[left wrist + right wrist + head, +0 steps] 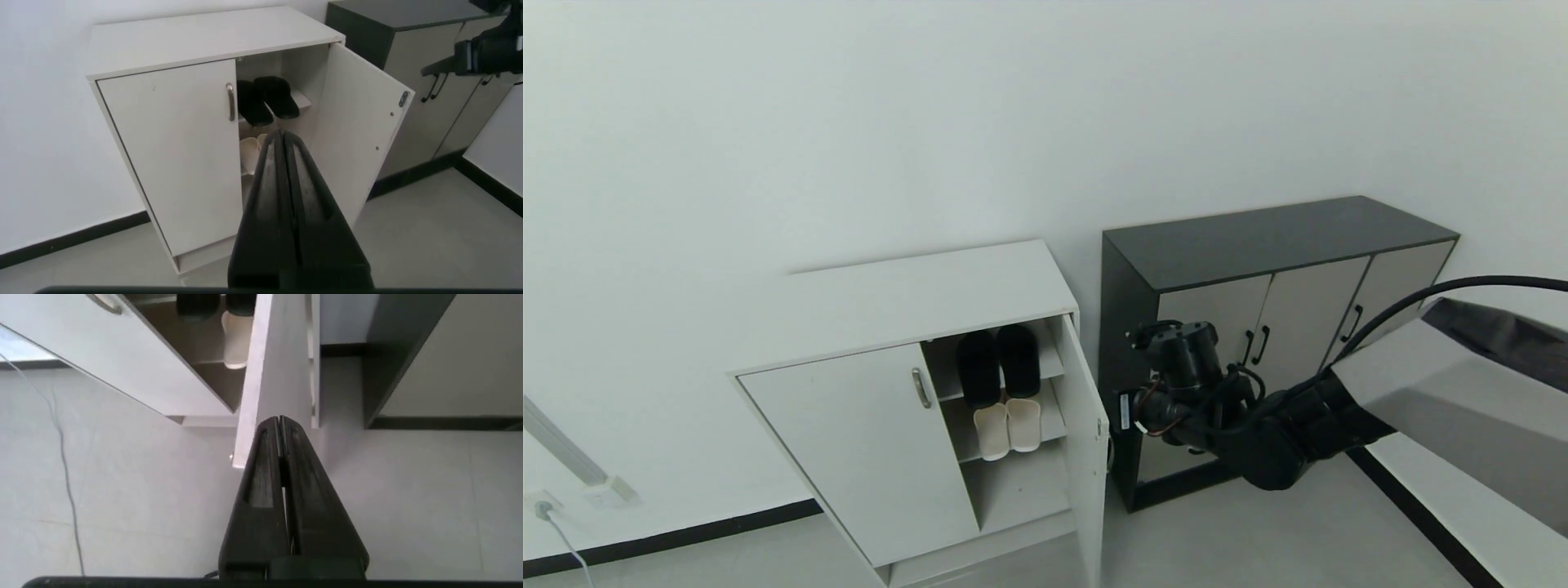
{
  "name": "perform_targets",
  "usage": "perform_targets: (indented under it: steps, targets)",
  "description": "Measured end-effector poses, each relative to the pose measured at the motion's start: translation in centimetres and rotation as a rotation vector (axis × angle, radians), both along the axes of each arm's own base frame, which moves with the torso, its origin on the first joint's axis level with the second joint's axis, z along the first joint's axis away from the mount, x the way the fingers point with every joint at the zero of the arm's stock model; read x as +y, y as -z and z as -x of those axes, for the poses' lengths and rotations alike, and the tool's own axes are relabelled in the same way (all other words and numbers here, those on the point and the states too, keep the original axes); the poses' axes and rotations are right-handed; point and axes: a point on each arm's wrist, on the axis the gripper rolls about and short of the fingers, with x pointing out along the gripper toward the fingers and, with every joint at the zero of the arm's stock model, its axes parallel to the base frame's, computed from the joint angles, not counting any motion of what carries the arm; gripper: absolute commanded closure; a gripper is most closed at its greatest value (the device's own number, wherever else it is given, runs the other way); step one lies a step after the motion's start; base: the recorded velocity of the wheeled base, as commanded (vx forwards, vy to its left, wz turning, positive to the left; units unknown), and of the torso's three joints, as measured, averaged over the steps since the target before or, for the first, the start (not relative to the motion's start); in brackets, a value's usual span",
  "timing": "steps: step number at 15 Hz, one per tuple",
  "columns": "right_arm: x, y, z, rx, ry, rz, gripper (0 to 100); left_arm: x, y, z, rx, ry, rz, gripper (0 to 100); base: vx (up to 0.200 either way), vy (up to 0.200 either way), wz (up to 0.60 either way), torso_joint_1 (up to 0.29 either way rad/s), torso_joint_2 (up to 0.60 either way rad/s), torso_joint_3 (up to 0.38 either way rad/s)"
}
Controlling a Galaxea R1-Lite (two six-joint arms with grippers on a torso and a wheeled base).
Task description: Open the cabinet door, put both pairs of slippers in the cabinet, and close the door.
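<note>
Just beyond your right gripper (pixel 280 423) stands the open door (pixel 274 359) — its free edge right at the tips, though I can't tell if they touch. That gripper's fingers are pressed together and hold nothing. The left gripper (pixel 283 137) is likewise closed and empty, with the cabinet (pixel 204 33) well ahead of its tips. Past the door, black slippers (pixel 998 363) sit on the upper shelf and white slippers (pixel 1009 426) on the one below — so opening and loading look done. You have only the door left to swing closed.

cabinet (pixel 858 441): plain white
upper slippers (pixel 998 363): black
lower slippers (pixel 1008 426): cream
side cabinet (pixel 1258 237): dark grey, doors pale grey
</note>
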Motion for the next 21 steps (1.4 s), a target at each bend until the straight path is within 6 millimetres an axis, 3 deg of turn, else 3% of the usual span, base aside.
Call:
perform_targets:
  steps: [4, 7, 11, 15, 21]
  targets:
    - [2.4, 2.1, -0.6, 0.009, -0.039, 0.020, 100, 0.0, 0.0, 0.0, 0.000, 0.000, 0.000, 100, 0.000, 0.000, 0.00, 0.000, 0.00, 0.000]
    - [3.7, 2.2, 0.3, 0.010, -0.075, 0.016, 100, 0.0, 0.0, 0.0, 0.000, 0.002, 0.000, 100, 0.000, 0.000, 0.00, 0.000, 0.00, 0.000]
    - [3.8, -0.7, 1.8, -0.070, -0.105, -0.027, 100, 0.0, 0.0, 0.0, 0.000, 0.000, 0.000, 100, 0.000, 0.000, 0.00, 0.000, 0.00, 0.000]
    - [1.5, -4.6, 2.7, -0.153, -0.098, -0.035, 100, 0.0, 0.0, 0.0, 0.000, 0.000, 0.000, 100, 0.000, 0.000, 0.00, 0.000, 0.00, 0.000]
    - [0.2, -5.5, 3.8, -0.150, -0.100, -0.034, 100, 0.0, 0.0, 0.0, 0.001, 0.000, 0.001, 100, 0.000, 0.000, 0.60, 0.002, 0.00, 0.000]
